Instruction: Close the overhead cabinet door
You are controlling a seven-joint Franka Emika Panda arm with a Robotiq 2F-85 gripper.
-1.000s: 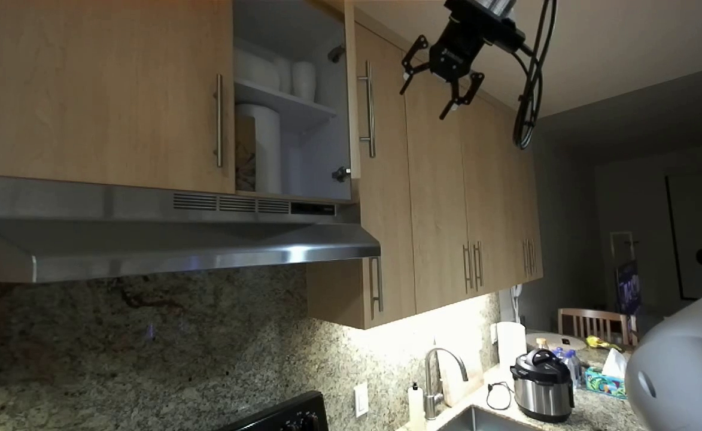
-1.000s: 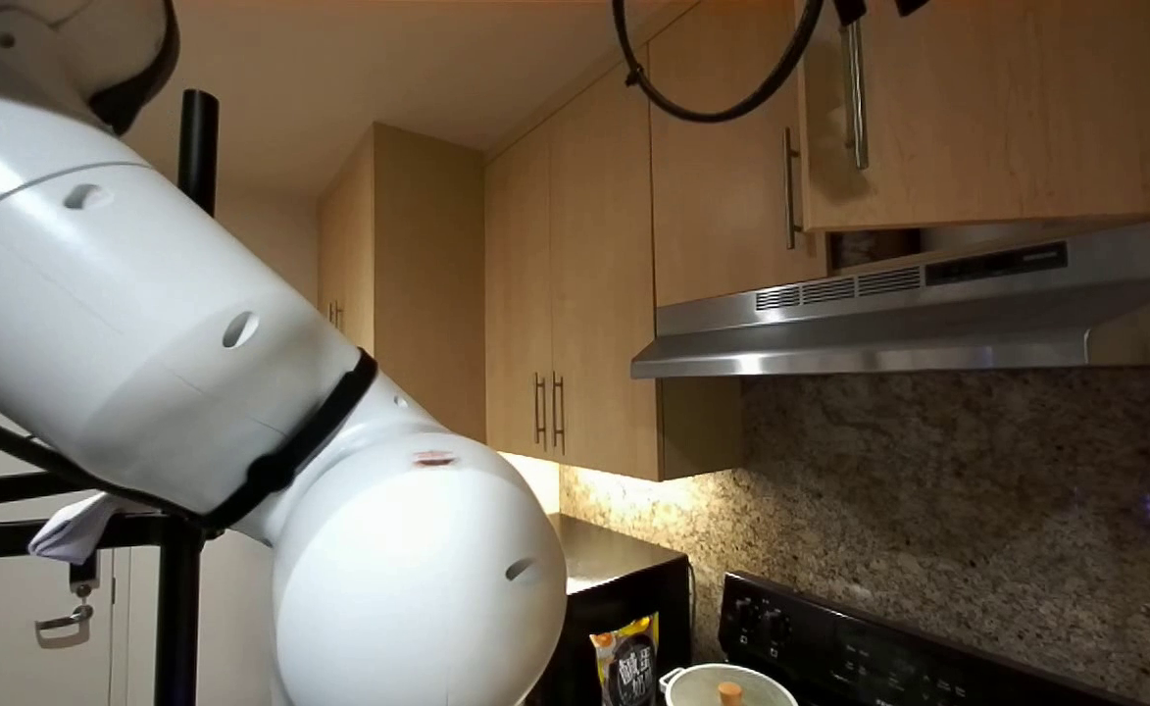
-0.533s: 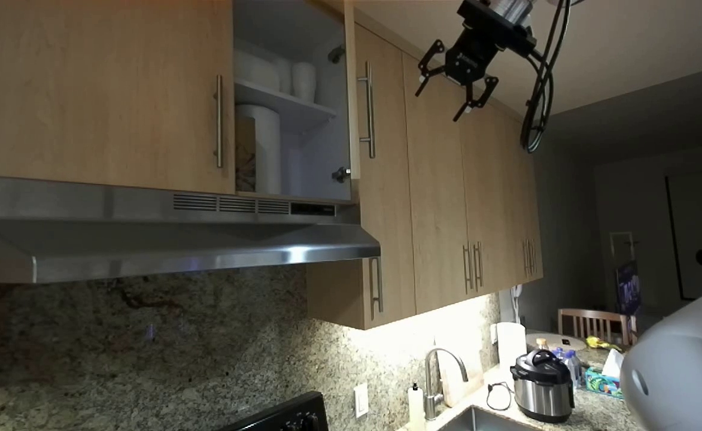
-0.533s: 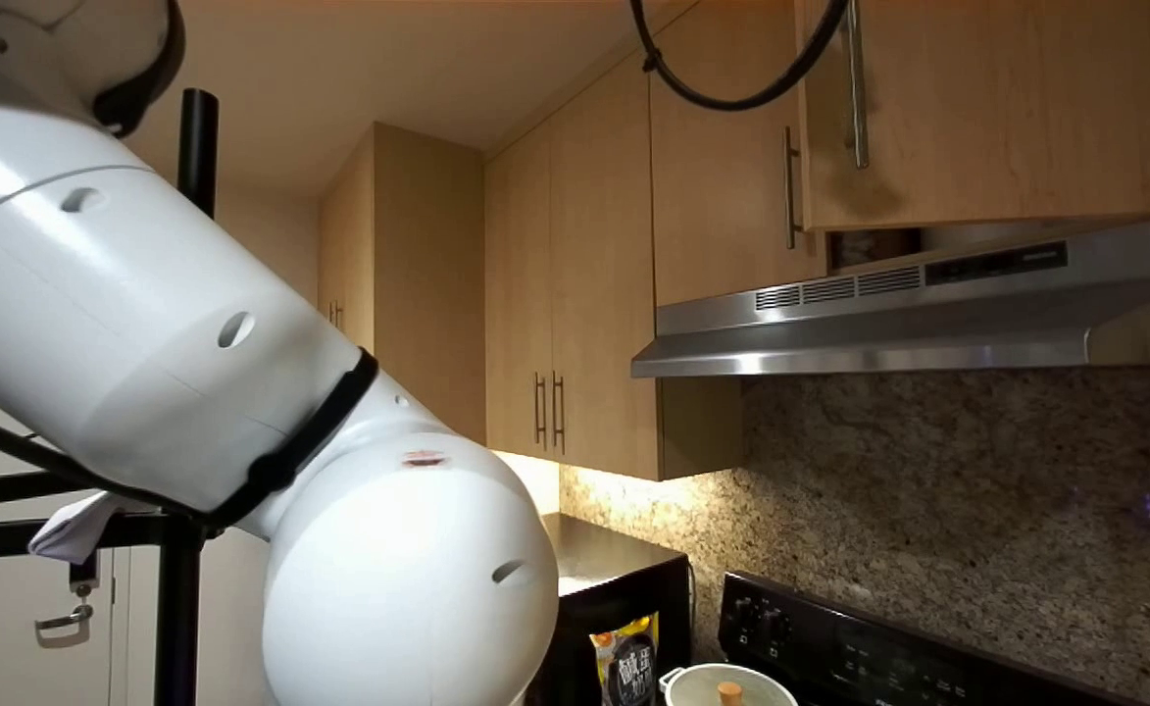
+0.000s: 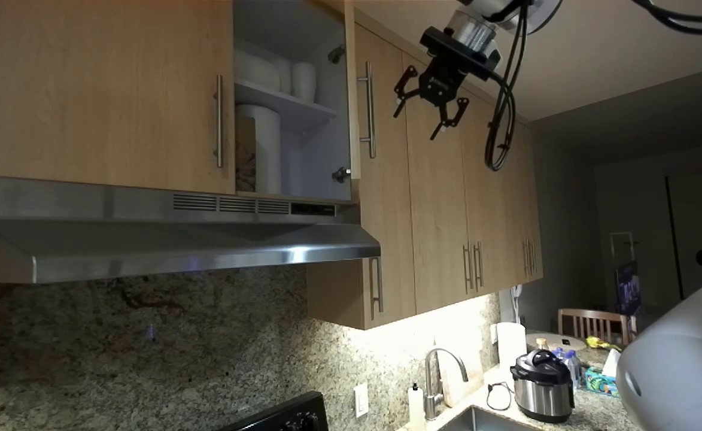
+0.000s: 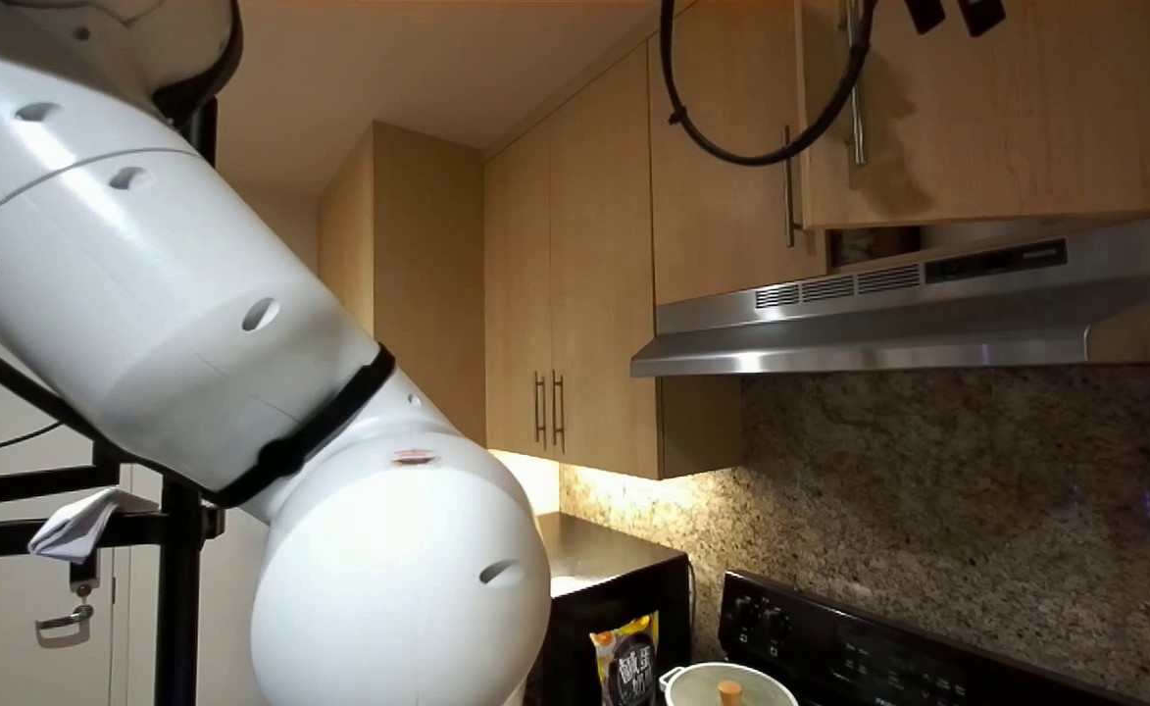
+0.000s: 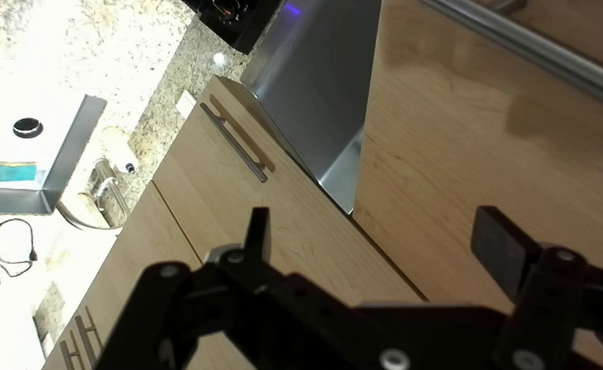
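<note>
The overhead cabinet door, a light-maple panel, stands open above the range hood. In an exterior view the door (image 5: 351, 96) shows nearly edge-on, with its silver bar handle (image 5: 370, 109). Its outer face also shows in an exterior view (image 6: 1025, 118) and at the right of the wrist view (image 7: 435, 128), handle (image 7: 543, 51) at the top right. My gripper (image 5: 416, 123) is open and empty on the outer side of the door, apart from it. Only its fingertips (image 6: 925, 14) show at the top in an exterior view. In the wrist view the gripper (image 7: 373, 221) has its jaws wide apart.
The steel range hood (image 5: 177, 239) is below the open cabinet, whose shelf (image 5: 285, 105) holds white dishes. Taller same-wood doors (image 5: 437, 197) run alongside. A closed short door (image 5: 105, 90) is beside the opening. A cable loop (image 5: 500, 137) hangs from the arm.
In an exterior view my gripper shifted right, then back left and lower. Its fingertips left the top of an exterior view and are back, further right. The door has not moved.
</note>
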